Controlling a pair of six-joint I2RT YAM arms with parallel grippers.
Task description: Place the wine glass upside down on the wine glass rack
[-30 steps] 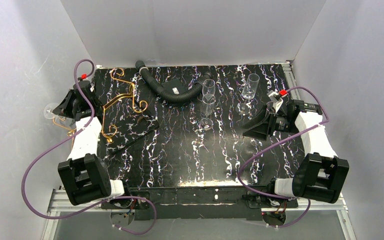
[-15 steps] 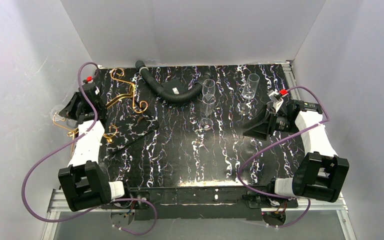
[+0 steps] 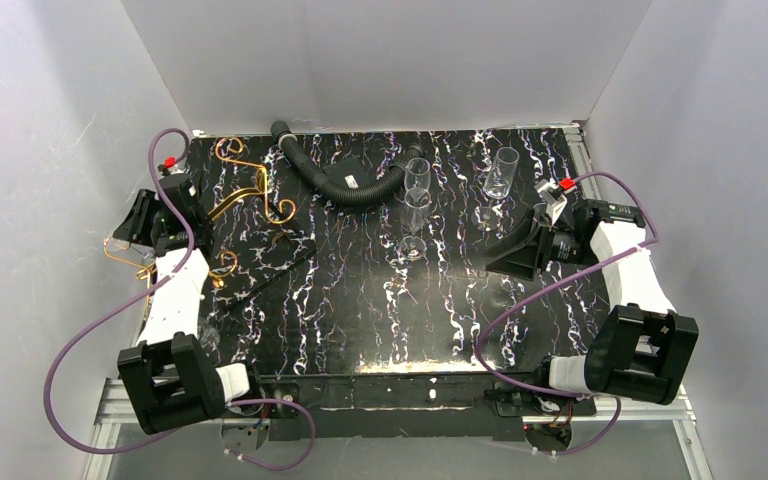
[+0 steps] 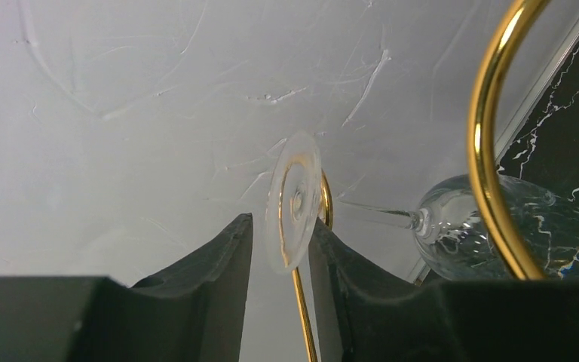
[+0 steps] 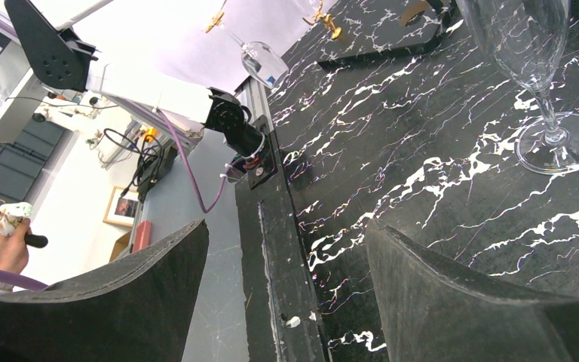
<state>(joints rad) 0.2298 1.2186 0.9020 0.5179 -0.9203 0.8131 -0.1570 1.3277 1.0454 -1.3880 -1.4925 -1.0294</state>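
The wine glass (image 4: pixel 452 240) is clear, glossy glass; the wine glass rack (image 4: pixel 483 151) is polished gold wire; the worktop (image 3: pixel 360 300) is glossy, black and marbled.

Black hose (image 3: pixel 345 185) curled at back of marbled table (image 3: pixel 360 320); right of it, paired flutes (image 3: pixel 416 178) and lone glass (image 3: pixel 501 172), upright.

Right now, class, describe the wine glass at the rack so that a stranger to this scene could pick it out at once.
Start at the black marbled table and go to its left edge, where the gold wire rack spreads. There the wine glass sits among the wires, its foot between the jaws of the left gripper; another glass hangs upside down from the rack, and the rest stand upright on the tabletop.
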